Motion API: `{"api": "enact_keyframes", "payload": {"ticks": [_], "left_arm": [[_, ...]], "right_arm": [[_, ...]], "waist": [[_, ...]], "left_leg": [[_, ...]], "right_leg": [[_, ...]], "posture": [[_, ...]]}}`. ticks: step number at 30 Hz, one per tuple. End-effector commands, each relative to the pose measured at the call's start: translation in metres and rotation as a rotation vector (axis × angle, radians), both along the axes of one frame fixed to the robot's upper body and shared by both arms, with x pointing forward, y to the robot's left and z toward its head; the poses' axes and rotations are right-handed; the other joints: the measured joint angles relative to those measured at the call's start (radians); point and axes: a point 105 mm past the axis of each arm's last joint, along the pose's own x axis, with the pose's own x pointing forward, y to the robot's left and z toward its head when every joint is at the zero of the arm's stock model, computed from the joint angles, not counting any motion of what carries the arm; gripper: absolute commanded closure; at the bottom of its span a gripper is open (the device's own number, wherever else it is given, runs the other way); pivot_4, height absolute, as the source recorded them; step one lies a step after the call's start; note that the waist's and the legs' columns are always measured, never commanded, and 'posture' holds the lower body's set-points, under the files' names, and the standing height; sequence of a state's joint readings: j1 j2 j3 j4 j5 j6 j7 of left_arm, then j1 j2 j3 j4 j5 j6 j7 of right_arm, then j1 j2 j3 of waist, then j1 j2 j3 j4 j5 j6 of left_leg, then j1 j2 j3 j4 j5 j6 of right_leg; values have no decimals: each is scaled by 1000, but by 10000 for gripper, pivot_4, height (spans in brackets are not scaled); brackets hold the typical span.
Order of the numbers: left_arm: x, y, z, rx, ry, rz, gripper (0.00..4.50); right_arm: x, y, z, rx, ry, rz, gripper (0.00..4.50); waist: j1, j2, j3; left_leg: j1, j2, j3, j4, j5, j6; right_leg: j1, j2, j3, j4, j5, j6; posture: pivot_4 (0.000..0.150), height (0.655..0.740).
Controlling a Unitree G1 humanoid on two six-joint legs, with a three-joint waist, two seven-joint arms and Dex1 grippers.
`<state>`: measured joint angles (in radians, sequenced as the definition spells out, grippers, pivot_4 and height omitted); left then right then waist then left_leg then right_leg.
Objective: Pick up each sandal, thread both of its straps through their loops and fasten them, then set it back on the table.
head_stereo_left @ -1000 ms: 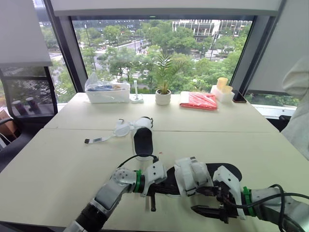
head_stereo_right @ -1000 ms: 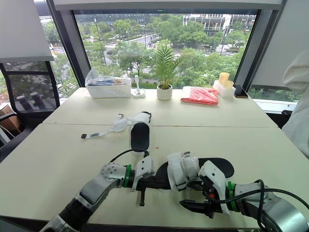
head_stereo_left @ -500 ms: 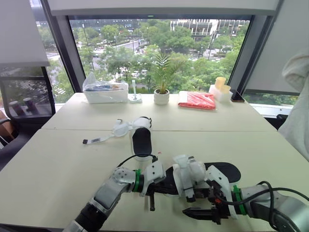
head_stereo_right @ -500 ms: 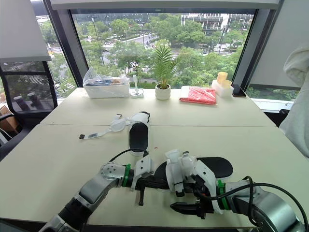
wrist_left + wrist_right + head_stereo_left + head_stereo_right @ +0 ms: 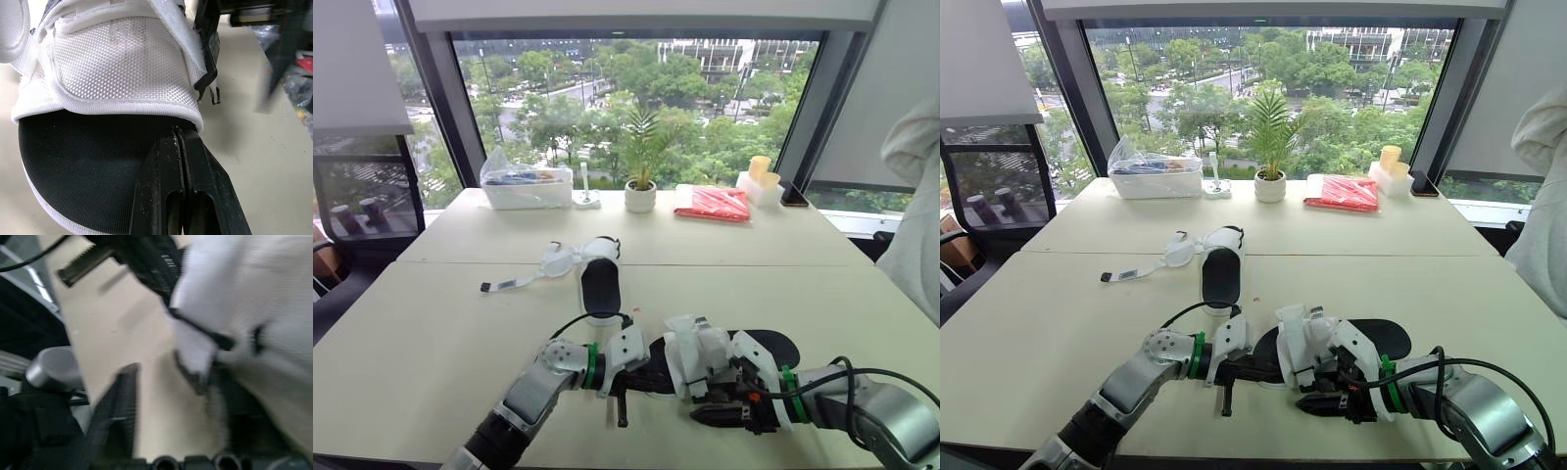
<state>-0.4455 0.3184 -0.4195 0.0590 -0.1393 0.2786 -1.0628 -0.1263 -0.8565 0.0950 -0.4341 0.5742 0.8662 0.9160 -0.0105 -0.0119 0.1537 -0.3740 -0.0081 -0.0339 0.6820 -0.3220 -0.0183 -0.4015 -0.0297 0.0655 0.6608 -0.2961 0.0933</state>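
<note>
I am clamping my left gripper (image 5: pixel 178 139) shut on the sandal's (image 5: pixel 717 358) stiff sole rim, near the table's (image 5: pixel 431 333) front edge. My right gripper (image 5: pixel 715 413) is gaping, probably beside the floppy strap (image 5: pixel 122 63).

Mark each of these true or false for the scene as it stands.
1. The left hand is clamped on the black sole of the near sandal. True.
2. The far sandal lies on the table with a strap trailing loose toward the robot's left. True.
3. The potted plant stands between the two sandals. False: it stands at the table's far edge, by the window.
4. The red packet lies against the far sandal. False: it lies apart from it at the far edge, to the right of the potted plant.
</note>
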Motion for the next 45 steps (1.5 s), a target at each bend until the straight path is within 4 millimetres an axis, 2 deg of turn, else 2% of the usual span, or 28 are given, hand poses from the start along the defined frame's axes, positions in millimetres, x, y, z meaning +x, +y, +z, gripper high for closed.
{"api": "enact_keyframes", "payload": {"ticks": [1,8,11,13,16,20,26,31,34,36,38,41,45], "left_arm": [[-2,-1,-3,18,3,-7,45000],[-1,-2,-3,18,2,-6,45000],[-2,-2,-4,19,3,-6,45000],[-2,-2,-4,19,3,-7,45000],[-3,-1,-4,20,5,-7,45000],[-4,-1,-5,21,6,-9,45000],[-2,2,-7,31,2,-29,45000],[-3,3,-18,96,-26,-86,45000],[-6,1,-24,126,-39,-127,45000],[-8,1,-28,140,-32,-148,45000],[-9,0,-29,148,-34,-165,45000],[-10,-1,-29,150,-42,-174,45000],[-11,-2,-29,152,-48,-178,45000]], "right_arm": [[3,-1,8,-2,-35,5,44409],[0,-6,-2,-33,37,-17,44773],[-20,-5,-13,-45,143,15,44773],[-40,-7,-20,-73,212,61,44773],[-61,-7,-22,-83,272,107,44773],[-76,-8,-10,-73,273,135,44773],[-88,1,28,-67,160,219,44773],[-73,10,68,-61,-16,275,44773],[-42,19,102,13,-158,237,44773],[-21,22,117,56,-201,197,44773],[1,20,123,57,-244,137,44773],[34,13,117,9,-290,20,44773],[55,5,99,-52,-281,-46,44773]], "waist": [[0,0,0],[1,0,0],[2,0,0],[3,0,0],[2,0,0],[3,0,0],[3,0,0],[3,-1,0],[0,-1,1],[0,-2,1],[4,-2,1],[1,-2,1],[1,-1,1]], "left_leg": [[0,0,0,0,0,0],[-1,0,0,0,0,0],[-1,0,0,0,0,0],[-1,0,0,-1,0,0],[-1,0,0,-1,0,0],[-1,0,0,-1,0,0],[-1,0,-1,-2,0,1],[-1,0,-1,-2,0,1],[-1,0,-1,-2,0,1],[-1,0,-1,-2,0,1],[-2,0,-1,-2,0,1],[-6,0,0,-2,-1,1],[-12,0,0,-1,-1,1]], "right_leg": [[0,0,0,0,0,0],[0,0,0,0,0,0],[0,-1,0,0,0,0],[-1,-1,0,-1,0,0],[0,-1,0,-2,0,0],[1,-1,0,-3,0,0],[1,0,-1,-4,0,0],[2,0,-1,-5,0,0],[1,-1,-1,-5,0,0],[1,-1,-1,-5,0,0],[0,-1,-1,-5,0,0],[-4,-2,-1,-6,0,0],[-10,-2,-1,-5,1,0]], "posture": [[1500,7400],[1500,7400],[1500,7400],[1500,7400],[1500,7400],[1500,7400],[1500,7400],[1500,7400],[1500,7400],[1500,7400],[1500,7400],[1500,7400],[1500,7400]]}}
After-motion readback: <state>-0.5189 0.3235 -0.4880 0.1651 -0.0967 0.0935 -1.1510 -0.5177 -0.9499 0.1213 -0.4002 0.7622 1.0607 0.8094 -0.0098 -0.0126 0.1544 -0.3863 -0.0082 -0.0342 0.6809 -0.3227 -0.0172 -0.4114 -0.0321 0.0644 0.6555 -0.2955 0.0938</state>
